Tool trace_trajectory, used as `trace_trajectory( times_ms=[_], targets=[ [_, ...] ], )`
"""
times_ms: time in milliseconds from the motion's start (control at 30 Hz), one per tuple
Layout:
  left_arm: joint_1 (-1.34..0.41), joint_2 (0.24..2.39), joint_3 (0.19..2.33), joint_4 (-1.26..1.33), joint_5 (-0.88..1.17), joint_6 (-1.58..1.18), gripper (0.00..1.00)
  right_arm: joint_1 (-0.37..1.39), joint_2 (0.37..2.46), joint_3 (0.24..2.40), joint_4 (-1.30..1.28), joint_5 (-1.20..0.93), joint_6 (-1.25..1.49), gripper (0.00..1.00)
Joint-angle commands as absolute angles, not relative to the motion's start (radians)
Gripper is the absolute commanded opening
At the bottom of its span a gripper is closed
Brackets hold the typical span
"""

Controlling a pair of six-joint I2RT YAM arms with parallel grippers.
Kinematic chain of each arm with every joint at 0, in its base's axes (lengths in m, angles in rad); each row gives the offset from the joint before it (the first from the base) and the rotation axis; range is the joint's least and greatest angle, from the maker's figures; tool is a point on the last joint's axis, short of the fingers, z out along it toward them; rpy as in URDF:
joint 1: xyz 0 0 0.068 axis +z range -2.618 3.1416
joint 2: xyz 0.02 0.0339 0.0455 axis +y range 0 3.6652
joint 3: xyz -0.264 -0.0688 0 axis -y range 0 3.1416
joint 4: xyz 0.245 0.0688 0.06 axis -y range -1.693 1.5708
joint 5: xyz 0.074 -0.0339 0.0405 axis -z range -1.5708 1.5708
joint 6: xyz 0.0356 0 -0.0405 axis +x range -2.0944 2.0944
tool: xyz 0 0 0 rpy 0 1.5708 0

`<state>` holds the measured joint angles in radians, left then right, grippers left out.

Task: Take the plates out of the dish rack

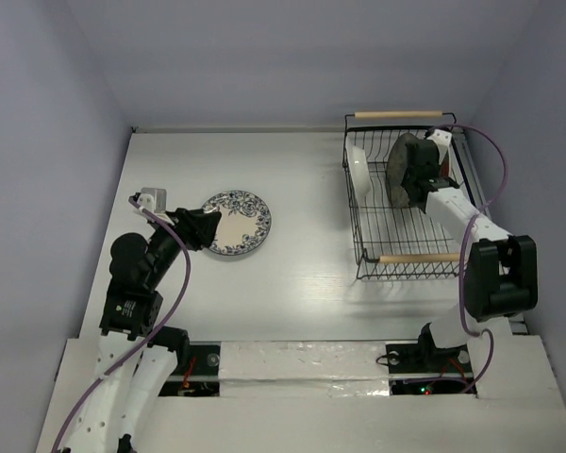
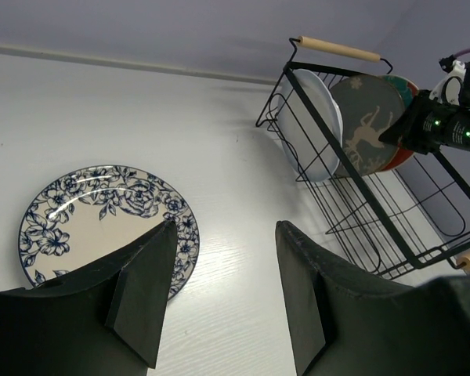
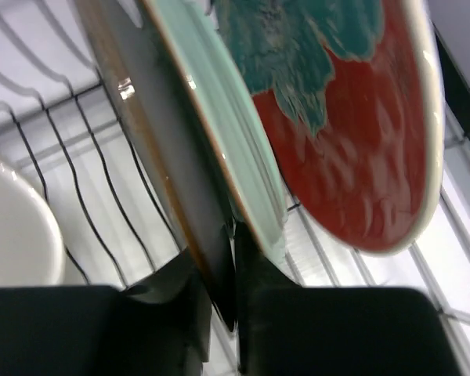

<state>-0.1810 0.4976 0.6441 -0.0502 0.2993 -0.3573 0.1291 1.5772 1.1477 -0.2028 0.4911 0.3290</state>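
Top external view: one unloaded, the floral plate (image 1: pixel 236 223) lies on the table (image 1: pixel 311 283) at left, my left gripper (image 2: pixel 225 235) spread at its left edge. Four more stand in the rack (image 1: pixel 417 257), far right; my right gripper (image 3: pixel 233 313) pinches the rim of the grey plate (image 3: pixel 164 157).

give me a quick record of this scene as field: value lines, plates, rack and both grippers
unloaded: blue floral plate, flat on the table
in rack: pale plate, dark grey plate, pale green plate, red-and-teal plate, all on edge in the dish rack
left gripper: jaws open, empty, at the blue floral plate's edge
right gripper: jaws closed on the dark grey plate's rim, plate not yet lifted out
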Motion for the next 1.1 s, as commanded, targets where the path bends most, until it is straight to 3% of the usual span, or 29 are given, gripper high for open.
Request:
trace_trajectory(
  times_ms=[0,33,67,467,767,900,1067],
  targets=[
    [-0.175,0.502,0.673,-0.006,0.311,-0.360,0.50,0.121,1.575,1.184,-0.173,0.552,0.330,0.08],
    [-0.175,0.502,0.673,-0.006,0.313,-0.362,0.50,0.121,1.565,1.181,-0.172,0.561,0.327,0.01],
    [-0.175,0.502,0.673,-0.006,0.311,-0.361,0.50,0.121,1.554,1.181,-0.176,0.564,0.321,0.00],
    [-0.175,0.488,0.672,0.014,0.310,-0.362,0.50,0.166,1.391,1.307,-0.275,0.646,0.156,0.00],
    [-0.175,0.486,0.673,0.011,0.305,-0.360,0.50,0.230,1.198,1.322,-0.298,0.569,0.172,0.00],
    [-0.175,0.485,0.673,0.009,0.302,-0.359,0.50,0.230,1.099,1.351,-0.317,0.456,0.178,0.00],
    [-0.166,0.483,0.675,0.011,0.302,-0.357,0.50,0.251,0.979,1.326,-0.240,0.128,0.274,0.00]
  ],
)
